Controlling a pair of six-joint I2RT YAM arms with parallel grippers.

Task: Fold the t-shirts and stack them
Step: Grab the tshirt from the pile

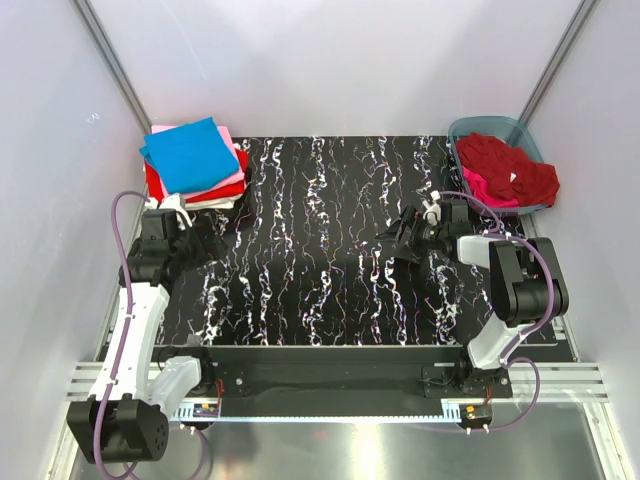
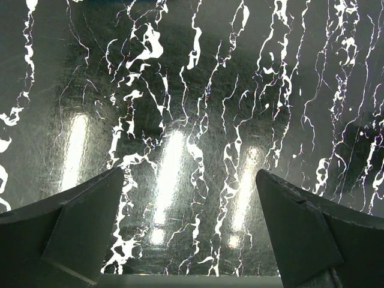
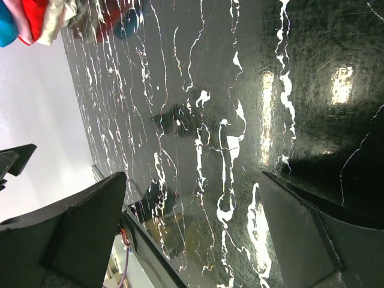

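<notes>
A stack of folded t-shirts (image 1: pixel 195 163) lies at the far left corner of the table, bright blue on top, then pale pink, red and white. Its edge shows at the top left of the right wrist view (image 3: pixel 27 18). A crumpled dark red t-shirt (image 1: pixel 508 165) and a hot pink one (image 1: pixel 485 190) fill the tub (image 1: pixel 467 128) at the far right. My left gripper (image 1: pixel 205 237) is open and empty over the table's left side, near the stack; in its wrist view (image 2: pixel 189 180) only bare marble shows between the fingers. My right gripper (image 1: pixel 407 238) is open and empty, left of the tub (image 3: pixel 192 180).
The black marble-patterned tabletop (image 1: pixel 330 250) spans the middle. White walls close in on three sides. The table's near-edge rail (image 1: pixel 330 385) carries both arm bases. Purple cables loop beside each arm.
</notes>
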